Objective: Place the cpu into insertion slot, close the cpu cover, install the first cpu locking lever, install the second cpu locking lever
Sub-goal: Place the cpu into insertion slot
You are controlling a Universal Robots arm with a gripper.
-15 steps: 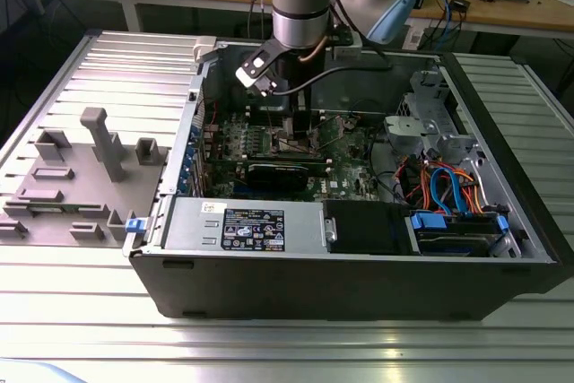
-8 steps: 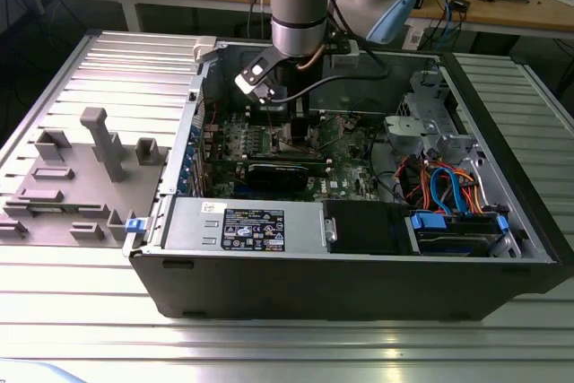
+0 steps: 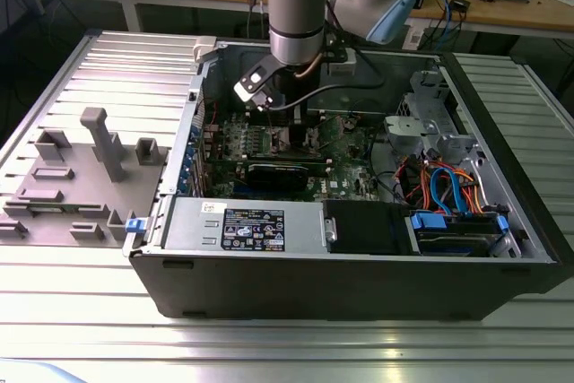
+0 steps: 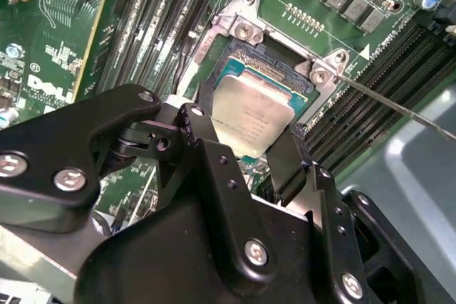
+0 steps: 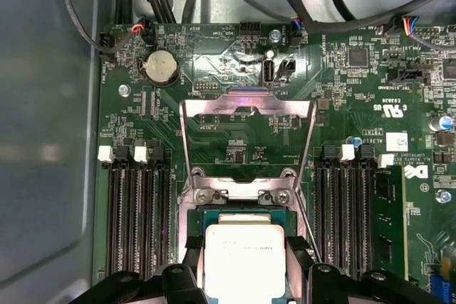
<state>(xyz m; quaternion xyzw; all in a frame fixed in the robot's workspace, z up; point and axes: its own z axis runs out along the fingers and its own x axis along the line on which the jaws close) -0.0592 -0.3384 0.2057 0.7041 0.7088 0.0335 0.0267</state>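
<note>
Open dark-grey metal computer case [image 3: 314, 284], green motherboard [image 5: 342, 83] inside, black two-finger gripper [image 4: 246, 129] lowered over the small dark square insertion slot with silver rim [image 4: 274, 58]. Its fingers are clamped on opposite edges of the flat square silver-topped cpu [image 5: 244, 261], which sits at the slot; can't tell if it is fully seated. Step one is in hand: the thin silver windowed cpu cover [image 5: 246, 109] is flipped up open, the thin steel wire locking lever [image 4: 399, 105] is unlatched, and both lever steps are undone.
</note>
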